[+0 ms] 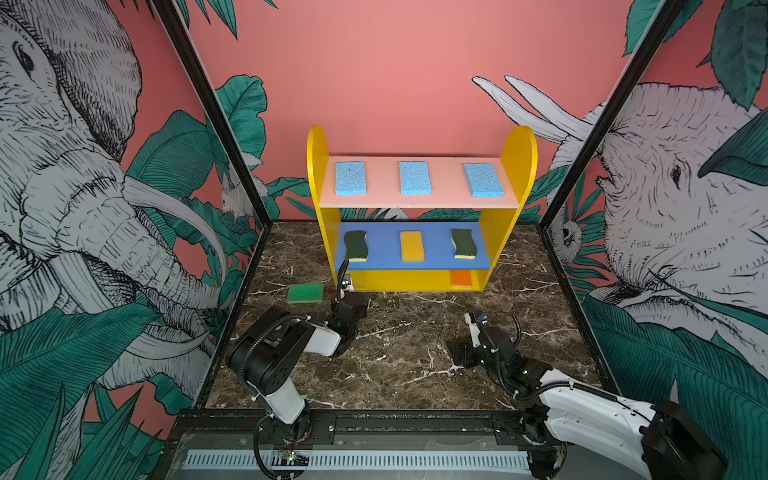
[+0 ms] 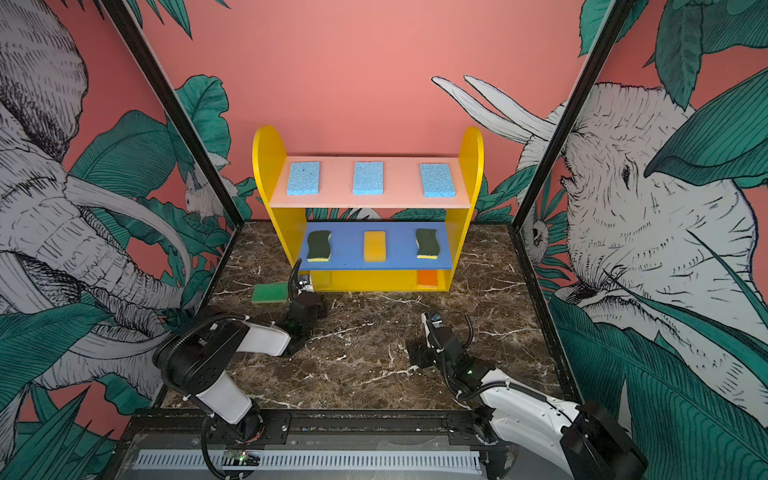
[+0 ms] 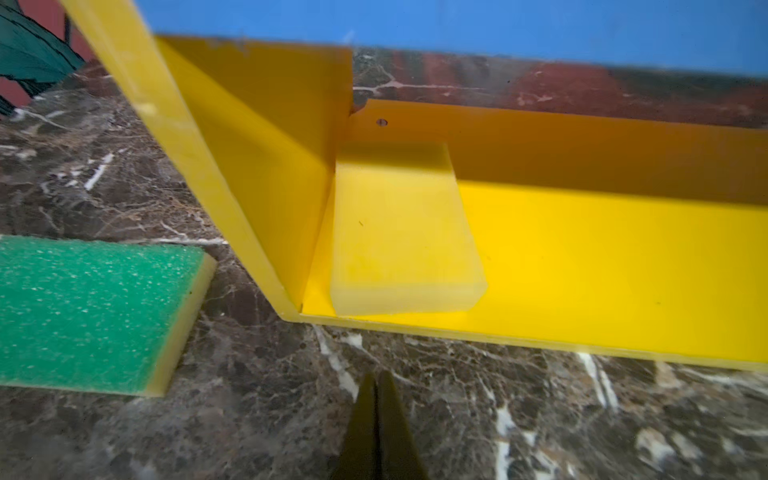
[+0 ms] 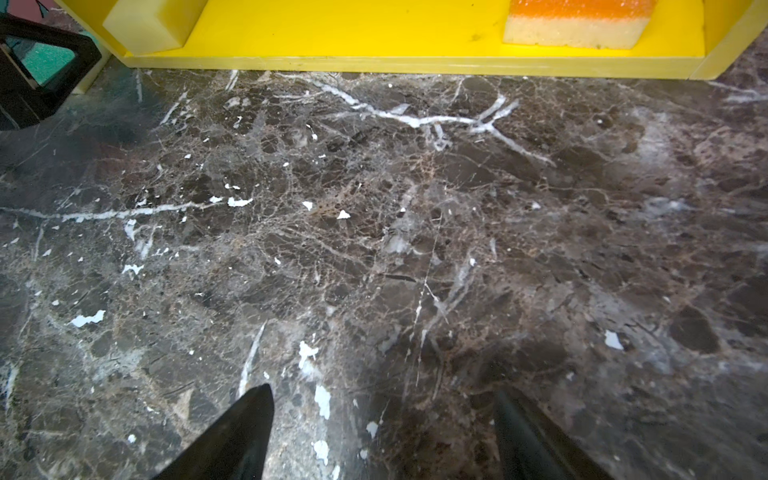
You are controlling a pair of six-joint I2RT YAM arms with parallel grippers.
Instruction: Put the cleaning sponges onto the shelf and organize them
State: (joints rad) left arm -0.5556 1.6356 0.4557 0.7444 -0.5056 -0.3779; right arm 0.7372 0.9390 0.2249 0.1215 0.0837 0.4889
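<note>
Lying on desk (image 1: 415,332): 1 green sponge (image 1: 306,293), just outside shelf (image 1: 314,166) left edge.
Left hand (image 3: 376,380): pinched together, empty, facing shelf front edge.
Right hand (image 4: 382,390): wide, empty, over bare desk.

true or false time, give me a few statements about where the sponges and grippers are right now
1. Three blue sponges lie on the pink top board. True.
2. The green sponge is on the shelf. False: it lies on the table, beside the shelf.
3. The left gripper is shut and empty. True.
4. The right gripper holds the orange sponge. False: it is open above the table; the orange sponge sits on the shelf's yellow base.
</note>
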